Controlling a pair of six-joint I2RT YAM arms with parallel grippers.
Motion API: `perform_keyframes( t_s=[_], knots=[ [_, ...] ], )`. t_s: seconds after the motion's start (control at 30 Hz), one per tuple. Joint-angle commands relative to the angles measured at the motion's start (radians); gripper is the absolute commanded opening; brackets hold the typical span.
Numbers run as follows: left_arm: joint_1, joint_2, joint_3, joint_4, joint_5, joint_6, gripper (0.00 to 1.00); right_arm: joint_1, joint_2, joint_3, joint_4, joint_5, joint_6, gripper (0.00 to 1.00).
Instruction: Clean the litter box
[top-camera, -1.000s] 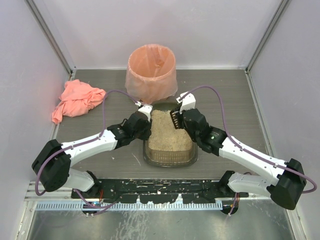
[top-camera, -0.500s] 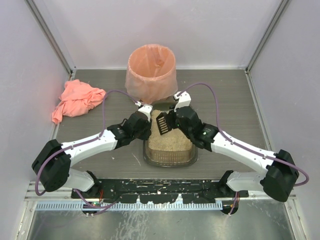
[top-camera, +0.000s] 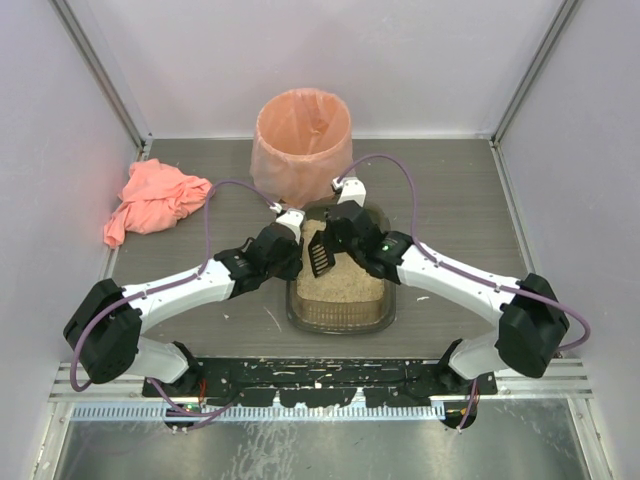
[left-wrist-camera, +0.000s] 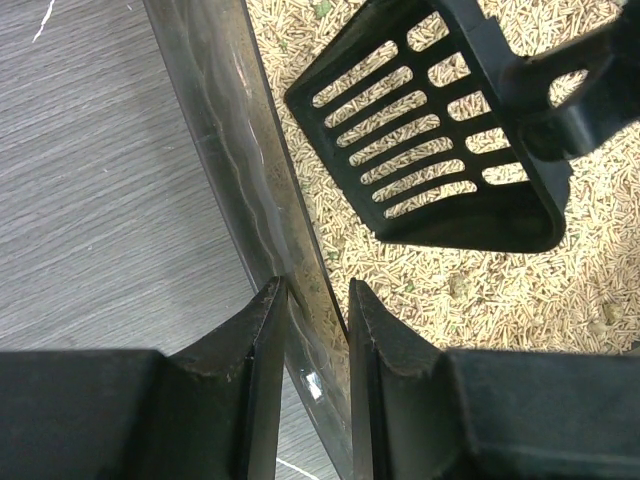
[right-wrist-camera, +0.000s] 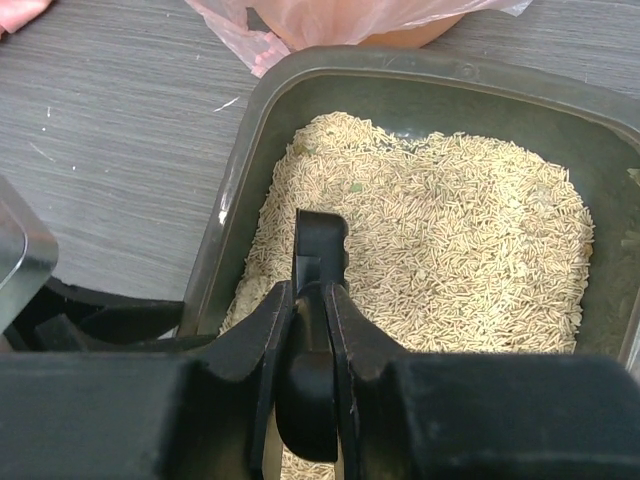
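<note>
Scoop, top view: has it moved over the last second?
Yes. The scoop has swung left across the litter box, from around its middle to near its left wall.

The litter box (top-camera: 338, 326) is seen in dark translucent plastic, with beige granules (top-camera: 345, 285) speckled here and there with green. The scoop (top-camera: 318, 256) is black and slotted. The bin (top-camera: 285, 165) is lined in peach. The table (top-camera: 470, 210) is grained grey, and a salmon-pink cloth (top-camera: 155, 200) is seen at its left edge. The arms (top-camera: 190, 290) are white and black, and their cables (top-camera: 208, 235) purple.
</note>
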Motion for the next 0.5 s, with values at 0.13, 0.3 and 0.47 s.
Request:
perform_keyframes(
  t_s=[0.13,0.3,0.47],
  knots=[
    [-0.001,-0.01,-0.002,0.047,0.064,0.015,0.26,-0.003,0.084,0.048,-0.107,0.024,0.063,0.01],
    [-0.002,0.003,0.0,0.053,0.074,0.014,0.25,-0.021,0.077,-0.048,-0.029,-0.071,0.136,0.01],
    [-0.002,0.012,0.004,0.056,0.08,0.017,0.24,-0.065,0.065,-0.166,0.094,-0.22,0.209,0.01]
  ],
)
